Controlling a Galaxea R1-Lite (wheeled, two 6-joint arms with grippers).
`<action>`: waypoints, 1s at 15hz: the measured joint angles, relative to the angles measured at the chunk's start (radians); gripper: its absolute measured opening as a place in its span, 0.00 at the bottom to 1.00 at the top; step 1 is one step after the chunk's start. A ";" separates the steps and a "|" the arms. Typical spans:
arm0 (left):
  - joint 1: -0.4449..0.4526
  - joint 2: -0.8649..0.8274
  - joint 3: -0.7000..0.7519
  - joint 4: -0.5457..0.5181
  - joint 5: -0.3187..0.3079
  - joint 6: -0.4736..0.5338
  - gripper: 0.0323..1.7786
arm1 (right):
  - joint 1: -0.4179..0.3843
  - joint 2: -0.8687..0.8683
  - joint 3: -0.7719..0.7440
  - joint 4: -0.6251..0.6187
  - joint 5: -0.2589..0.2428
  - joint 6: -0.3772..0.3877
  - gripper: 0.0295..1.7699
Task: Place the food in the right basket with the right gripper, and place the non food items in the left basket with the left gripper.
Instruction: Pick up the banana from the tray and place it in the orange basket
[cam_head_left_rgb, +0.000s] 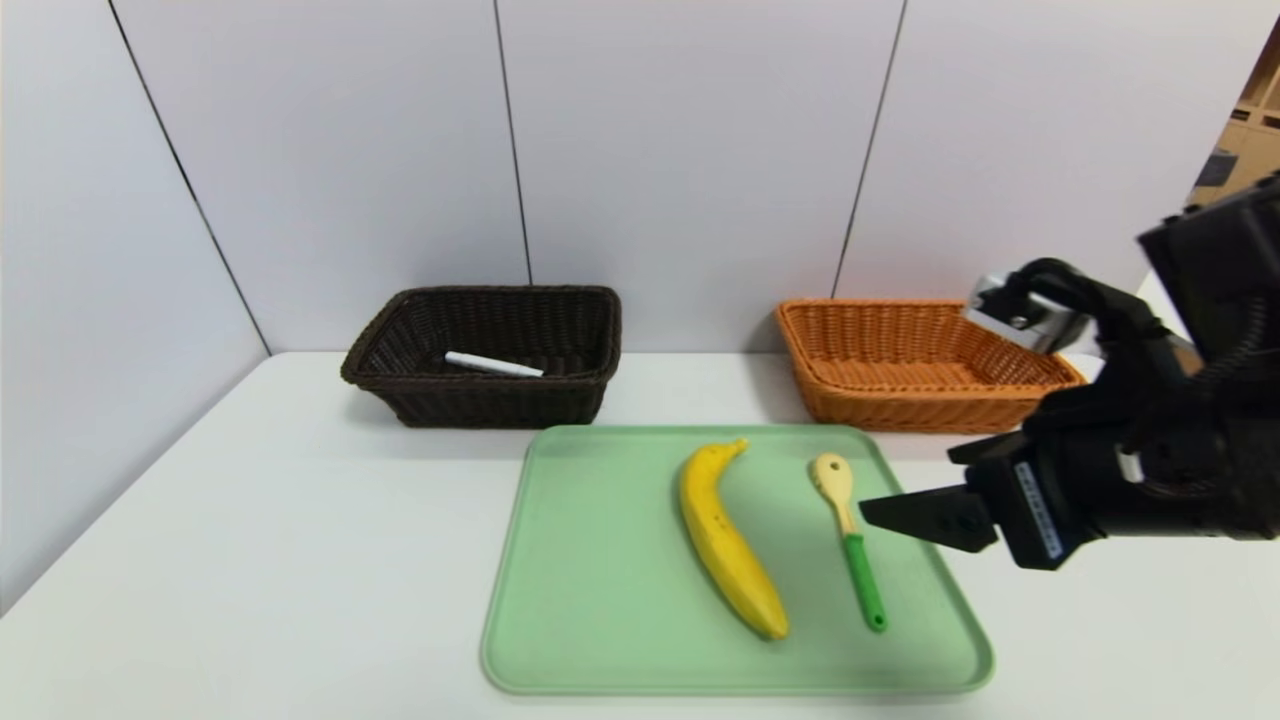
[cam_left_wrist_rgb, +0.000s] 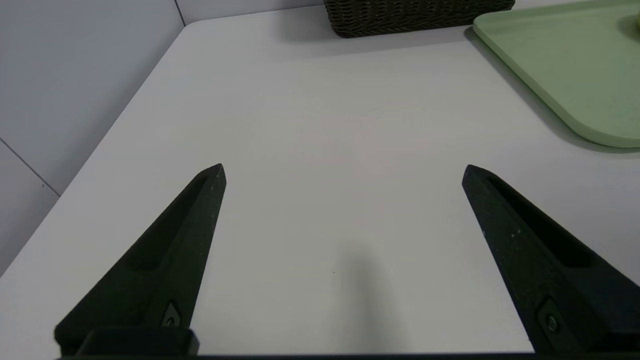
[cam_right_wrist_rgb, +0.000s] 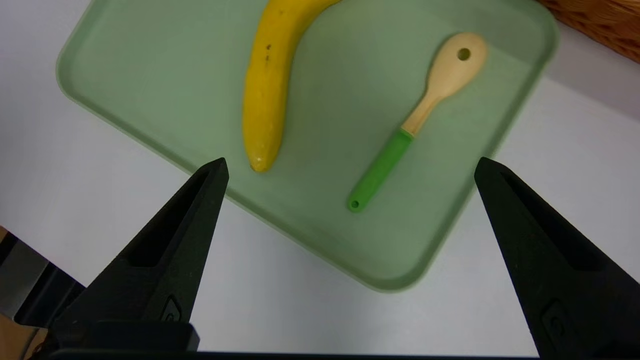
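You see both fingers of the right gripper (cam_head_left_rgb: 900, 515) in the head view; its wrist view shows the jaws wide apart and empty. The banana (cam_head_left_rgb: 728, 540) lies on the green tray (cam_head_left_rgb: 590, 600) beyond the spoon (cam_head_left_rgb: 850, 540), ahead of the fingertips. The left gripper (cam_left_wrist_rgb: 345, 172) is also wide and empty.

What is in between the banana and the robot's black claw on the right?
The spoon lies between them on the green tray: banana on one side, open right gripper on the other. The head view shows this best.
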 joint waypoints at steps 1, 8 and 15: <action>0.000 0.000 0.000 0.000 0.000 0.000 0.95 | 0.021 0.056 -0.042 0.008 0.001 0.008 0.96; 0.000 0.000 0.000 0.000 0.000 0.000 0.95 | 0.153 0.356 -0.207 0.017 -0.015 0.142 0.96; 0.000 0.000 0.000 0.000 0.000 -0.001 0.95 | 0.194 0.551 -0.343 0.013 -0.184 0.344 0.96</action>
